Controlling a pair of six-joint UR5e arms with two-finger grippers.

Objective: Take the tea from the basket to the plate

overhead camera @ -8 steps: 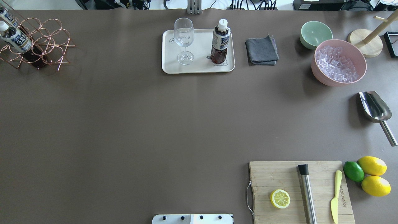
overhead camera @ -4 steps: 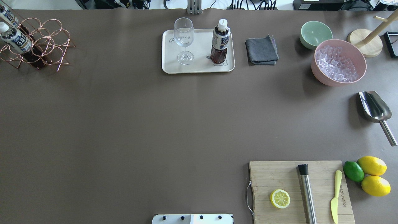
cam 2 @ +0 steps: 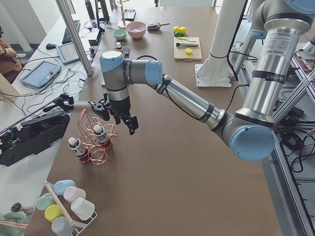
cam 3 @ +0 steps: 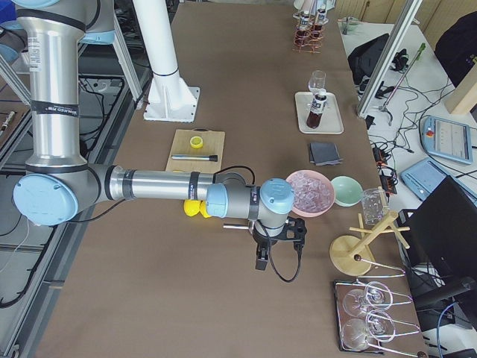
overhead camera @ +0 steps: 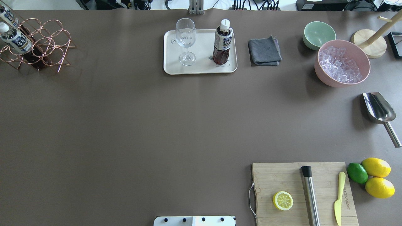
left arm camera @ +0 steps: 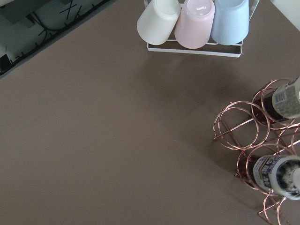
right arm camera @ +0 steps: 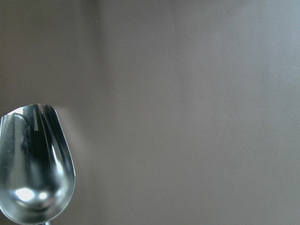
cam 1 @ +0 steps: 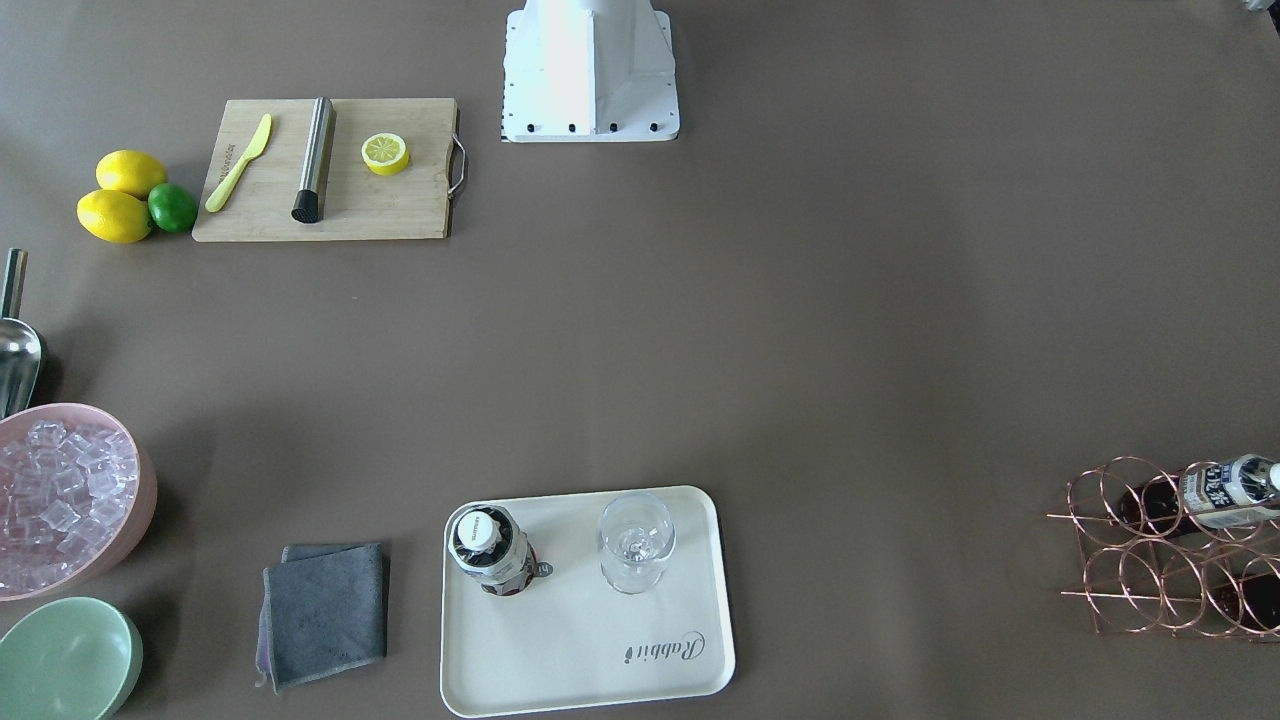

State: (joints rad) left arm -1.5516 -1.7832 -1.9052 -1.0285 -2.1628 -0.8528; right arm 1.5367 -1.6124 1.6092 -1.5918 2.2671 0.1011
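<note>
One tea bottle (overhead camera: 223,42) with a white cap stands upright on the cream plate (overhead camera: 201,68), next to a clear glass (overhead camera: 186,40); it also shows in the front-facing view (cam 1: 490,548). The copper wire basket (overhead camera: 50,44) at the far left holds two more tea bottles (overhead camera: 15,40) (overhead camera: 7,16), which also show in the left wrist view (left arm camera: 276,176). My left gripper (cam 2: 115,118) hovers above and beside the basket (cam 2: 96,145); it is open. My right gripper (cam 3: 274,250) is low over the table's right end; it is open.
A grey cloth (overhead camera: 264,51), a mint-green bowl (overhead camera: 318,34) and a pink bowl of ice (overhead camera: 341,62) lie right of the plate. A metal scoop (overhead camera: 378,108) is at the right edge. A cutting board (overhead camera: 303,191) with lemon half, muddler and knife is front right.
The front bottle in the basket and the basket's wires shifted slightly about a second ago and have been still since. Nothing else on the table moved, but my left gripper moved sideways.
</note>
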